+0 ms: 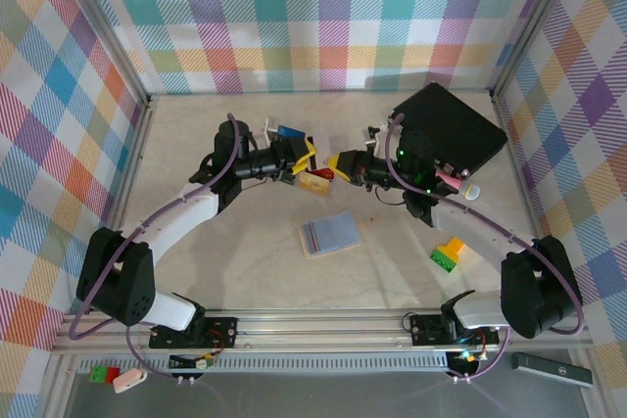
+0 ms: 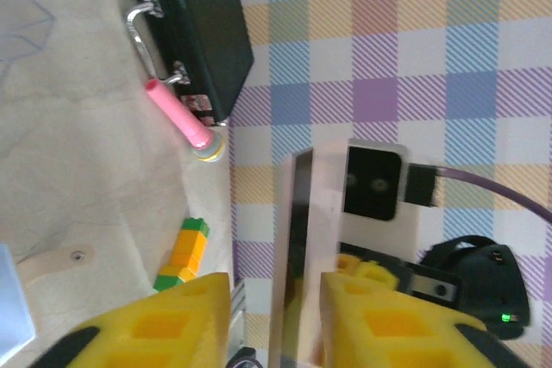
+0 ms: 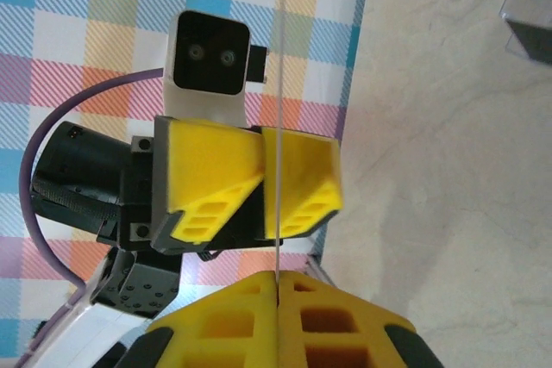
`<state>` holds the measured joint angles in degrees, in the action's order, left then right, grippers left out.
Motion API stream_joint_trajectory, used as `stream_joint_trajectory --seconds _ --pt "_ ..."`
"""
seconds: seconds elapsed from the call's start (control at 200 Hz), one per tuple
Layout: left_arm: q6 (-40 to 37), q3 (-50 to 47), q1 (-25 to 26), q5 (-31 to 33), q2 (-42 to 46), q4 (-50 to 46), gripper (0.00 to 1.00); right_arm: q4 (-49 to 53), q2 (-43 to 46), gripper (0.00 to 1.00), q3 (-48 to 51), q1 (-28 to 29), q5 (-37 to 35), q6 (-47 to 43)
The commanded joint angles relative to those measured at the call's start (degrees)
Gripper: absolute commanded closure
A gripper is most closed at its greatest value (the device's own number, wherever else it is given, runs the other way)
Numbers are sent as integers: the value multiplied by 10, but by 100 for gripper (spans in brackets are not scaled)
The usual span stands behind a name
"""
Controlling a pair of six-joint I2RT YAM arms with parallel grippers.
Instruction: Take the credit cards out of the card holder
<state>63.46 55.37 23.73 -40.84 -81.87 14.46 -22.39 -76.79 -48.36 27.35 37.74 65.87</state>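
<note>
You had both grippers meeting nose to nose above the middle of the table (image 1: 235,261), with one credit card (image 1: 314,181) lifted off the surface between them. Your right gripper (image 3: 278,280) was clamped tight on that card. In its wrist view the card ran as a thin line straight out from between the closed yellow fingers (image 3: 345,325). Your left gripper (image 2: 276,299) faced it with the jaws parted. The card stood in the gap, close against one finger and well off the other, and you could not tell from these views whether the nearer pad touched it. The card's face looked pale and glossy from the left wrist, so you could not say for certain which card it was.

The card holder (image 1: 330,234) sat on the table, beneath the grippers and apart from both. A black case (image 1: 453,127) sat at the far right with a pink marker (image 1: 453,181) just beside it. A green and yellow block (image 1: 448,254) lay close to your right arm
</note>
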Motion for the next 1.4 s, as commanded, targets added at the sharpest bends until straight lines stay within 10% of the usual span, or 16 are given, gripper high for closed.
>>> stream_joint_trajectory --seconds 0.0,0.555,1.395 --pt "-41 0 -26 49 40 -98 47 110 -5 100 -42 2 -29 -99" --pt "-216 -24 -162 187 127 -423 0 476 -185 100 -328 27 -131 -557" --pt "-269 -8 -166 197 91 -475 0 629 -479 98 -696 74 -253 -866"
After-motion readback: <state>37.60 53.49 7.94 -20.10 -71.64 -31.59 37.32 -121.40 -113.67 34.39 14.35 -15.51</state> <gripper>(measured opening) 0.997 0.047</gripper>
